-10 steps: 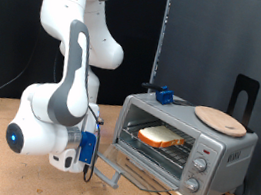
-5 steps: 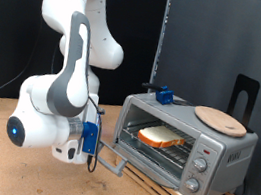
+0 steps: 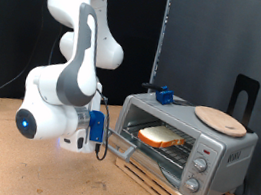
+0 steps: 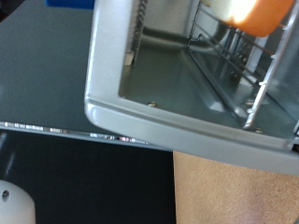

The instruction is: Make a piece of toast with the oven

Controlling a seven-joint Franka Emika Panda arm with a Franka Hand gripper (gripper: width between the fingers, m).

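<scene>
The silver-grey oven stands on a wooden pallet at the exterior view's right. The piece of toast lies on the wire rack inside it. The glass drop-down door hangs partly raised, its handle edge up against my gripper, which presses at the door's outer edge. In the wrist view the oven's front frame crosses part of the picture, with the oven's inside beyond it and the toast's orange crust in a corner. My fingers do not show there.
A round light wooden plate rests on the oven's top, beside a small blue object. A black stand rises behind the oven. The wooden pallet juts out under the door. Brown tabletop spreads below the arm.
My gripper has risen and moved toward the oven. The door, which lay flat open a second ago, has swung upward with it.
</scene>
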